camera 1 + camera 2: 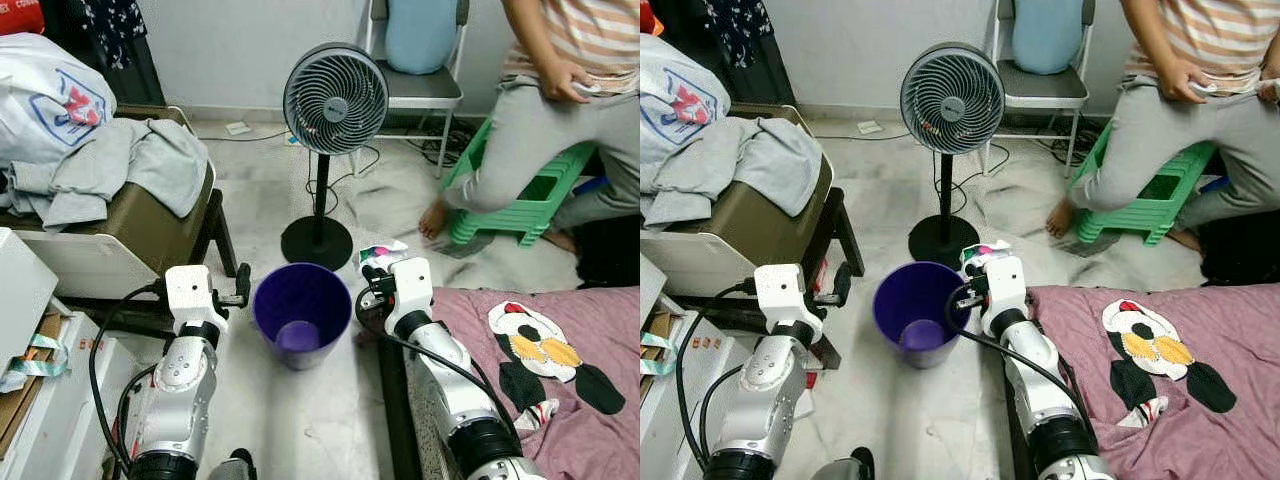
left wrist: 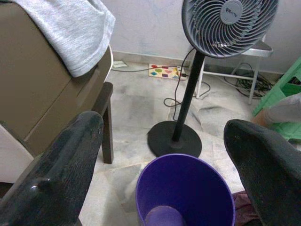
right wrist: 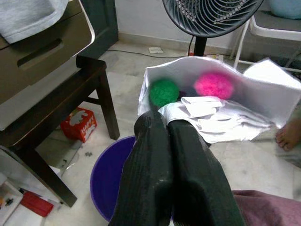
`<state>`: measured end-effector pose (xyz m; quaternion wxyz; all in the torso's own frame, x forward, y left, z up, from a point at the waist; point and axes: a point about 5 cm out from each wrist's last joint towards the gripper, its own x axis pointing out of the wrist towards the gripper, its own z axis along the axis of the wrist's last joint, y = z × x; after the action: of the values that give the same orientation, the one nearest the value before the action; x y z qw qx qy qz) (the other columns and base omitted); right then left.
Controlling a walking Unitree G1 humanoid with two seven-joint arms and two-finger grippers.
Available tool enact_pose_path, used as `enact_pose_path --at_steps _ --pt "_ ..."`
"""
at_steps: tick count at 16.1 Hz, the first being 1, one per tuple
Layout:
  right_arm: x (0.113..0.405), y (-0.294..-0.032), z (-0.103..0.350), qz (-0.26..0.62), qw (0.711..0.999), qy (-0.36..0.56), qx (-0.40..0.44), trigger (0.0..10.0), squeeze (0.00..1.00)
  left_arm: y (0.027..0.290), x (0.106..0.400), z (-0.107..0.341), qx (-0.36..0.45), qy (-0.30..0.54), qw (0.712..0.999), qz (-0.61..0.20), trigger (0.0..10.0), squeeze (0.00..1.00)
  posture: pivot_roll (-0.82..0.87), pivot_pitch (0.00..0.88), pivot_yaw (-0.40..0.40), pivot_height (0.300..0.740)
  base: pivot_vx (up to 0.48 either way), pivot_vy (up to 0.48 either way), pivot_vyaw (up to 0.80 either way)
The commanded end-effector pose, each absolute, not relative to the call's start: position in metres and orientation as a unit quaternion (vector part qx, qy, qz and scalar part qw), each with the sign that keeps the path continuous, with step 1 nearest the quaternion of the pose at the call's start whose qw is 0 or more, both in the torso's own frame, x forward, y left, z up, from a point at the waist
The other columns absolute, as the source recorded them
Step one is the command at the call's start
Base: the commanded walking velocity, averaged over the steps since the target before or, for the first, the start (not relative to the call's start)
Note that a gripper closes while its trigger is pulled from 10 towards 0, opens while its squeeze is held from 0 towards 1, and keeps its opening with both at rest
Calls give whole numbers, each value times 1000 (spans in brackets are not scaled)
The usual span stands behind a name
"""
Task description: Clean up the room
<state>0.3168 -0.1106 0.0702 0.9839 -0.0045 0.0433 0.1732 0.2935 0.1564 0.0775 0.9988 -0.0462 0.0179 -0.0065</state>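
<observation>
Just right of the purple bin, the right gripper is clenching a white paper scrap with a green and a pink pom-pom on it, its two black fingers pressed together on the near edge of the paper. The scrap is hanging close beside the bin's right rim, at the near foot of the standing fan, and it is not clearly over the opening. To the left of the bin, the left gripper is waiting with its fingers spread wide and gripping nothing, pointing toward the bin and the fan's round base. Beyond it on the left, a grey garment is lying over a brown box on a dark stool, and a small red box is sitting on the floor under that stool. On the right near side, a maroon bedspread is carrying a cartoon print. Far right, a person is sitting above a green plastic stool.

The step in hand looks like binning the paper scrap. The next move is probably calling for a short shift left, so the scrap is hanging over the bin's mouth, then a release.
</observation>
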Motion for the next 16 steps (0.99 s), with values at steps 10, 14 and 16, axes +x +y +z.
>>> enact_pose_path --at_steps 10,14,16 --pt "317 -112 71 174 984 43 -6 10000 0 156 293 77 -46 19 999 -9 10000 0 -19 150 -55 740 280 0 260" --pt "318 -112 71 173 984 44 -5 10000 0 156 293 77 -47 19 999 -9 10000 0 -20 150 -57 740 257 0 0" --pt "319 -112 72 173 984 44 -5 10000 0 156 294 77 -47 20 999 -9 10000 0 -20 149 -58 740 120 0 0"
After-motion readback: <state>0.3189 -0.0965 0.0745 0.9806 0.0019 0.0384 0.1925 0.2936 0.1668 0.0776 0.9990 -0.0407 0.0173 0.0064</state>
